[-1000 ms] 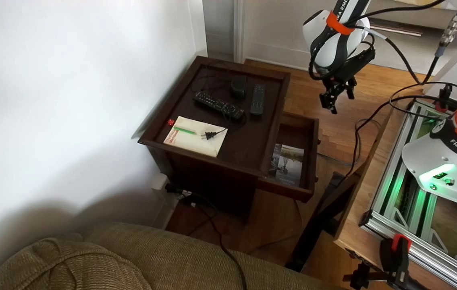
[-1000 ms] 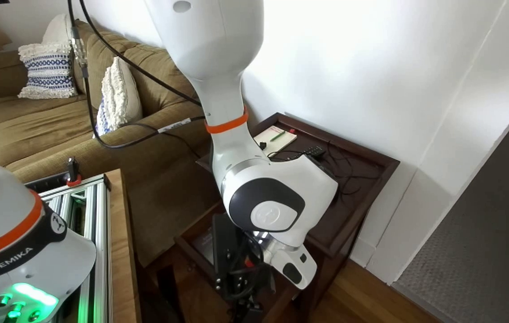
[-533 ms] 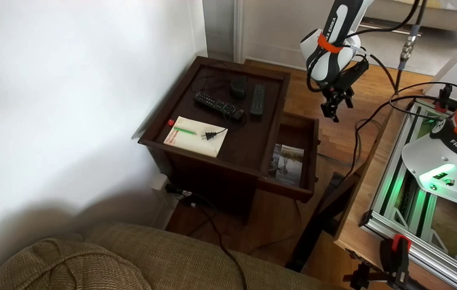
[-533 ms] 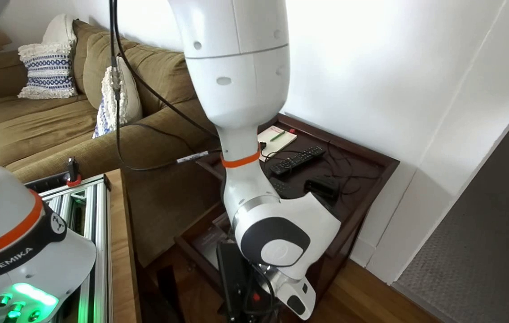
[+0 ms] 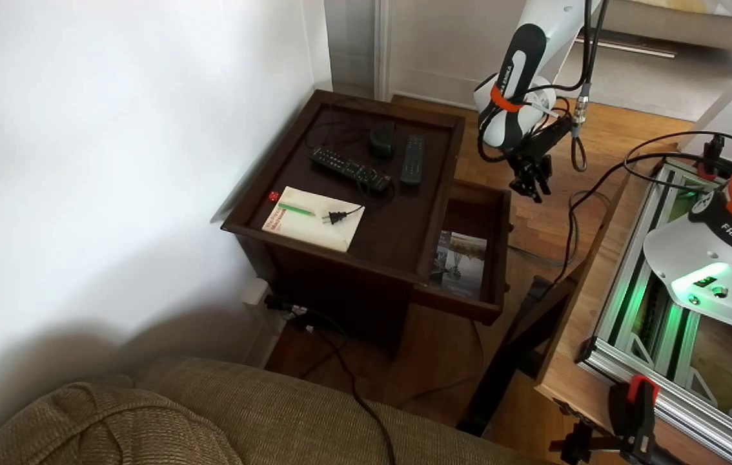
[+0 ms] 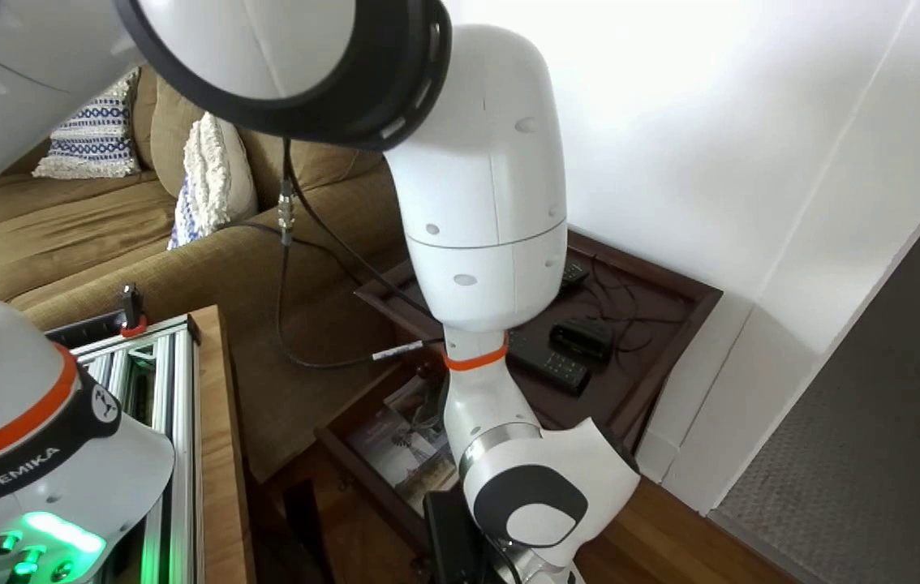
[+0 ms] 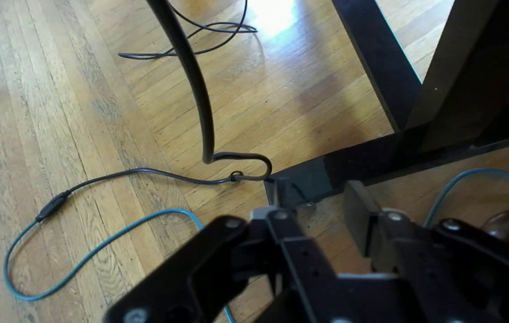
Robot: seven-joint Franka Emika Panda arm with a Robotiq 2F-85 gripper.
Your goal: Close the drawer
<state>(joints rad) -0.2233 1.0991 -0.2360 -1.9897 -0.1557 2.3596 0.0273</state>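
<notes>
— In the wrist view, how does your claw (image 7: 319, 197) stand?
— Parted, with a gap down its middle; a round brown knob (image 7: 508, 224) shows to the right.
— And your drawer (image 5: 503, 252)?
— In an exterior view, drawn out from the side table (image 5: 395, 226), unchanged from one second earlier, a booklet (image 5: 466, 258) lying inside.
— What, then, has shifted?
— Your Franka arm (image 5: 521, 64): in that view your claw now appears lower, nearer the drawer's front corner, contact uncertain. In an exterior view, the booklet (image 6: 399, 446), earlier mostly behind your arm, shows more fully.
</notes>
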